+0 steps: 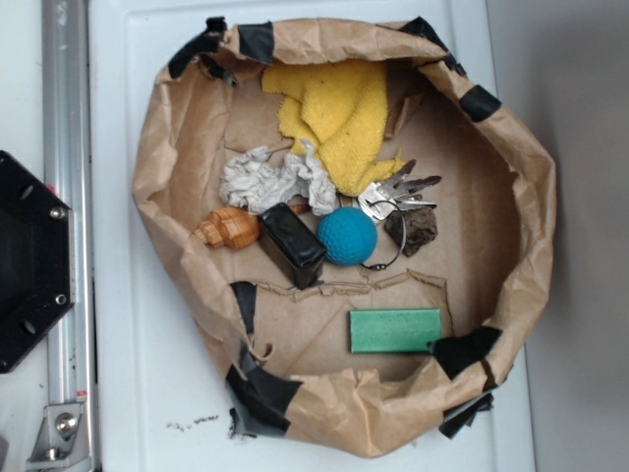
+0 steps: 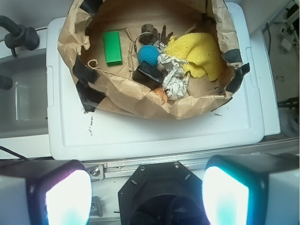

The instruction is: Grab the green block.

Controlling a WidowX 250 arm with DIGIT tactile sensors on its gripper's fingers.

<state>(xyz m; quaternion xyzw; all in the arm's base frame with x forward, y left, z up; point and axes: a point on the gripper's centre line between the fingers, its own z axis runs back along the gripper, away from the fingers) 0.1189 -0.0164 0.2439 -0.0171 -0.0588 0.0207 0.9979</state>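
The green block [image 1: 395, 330] is a flat green slab lying on the brown paper at the front right of the paper-lined bowl [image 1: 157, 167]. In the wrist view the green block [image 2: 112, 47] lies at the far left inside the bowl. My gripper [image 2: 146, 194] is open and empty, high above the robot's black base, well short of the bowl; its two glowing pads [image 2: 68, 199] stand wide apart. The gripper is not seen in the exterior view.
Inside the bowl are a teal-blue ball [image 1: 347, 236], a black box [image 1: 292, 245], a yellow cloth [image 1: 339, 118], crumpled white paper [image 1: 270, 180], keys [image 1: 393, 194], a dark rock [image 1: 411, 231] and a shell [image 1: 228, 229]. The black base [image 1: 29, 275] is at the left.
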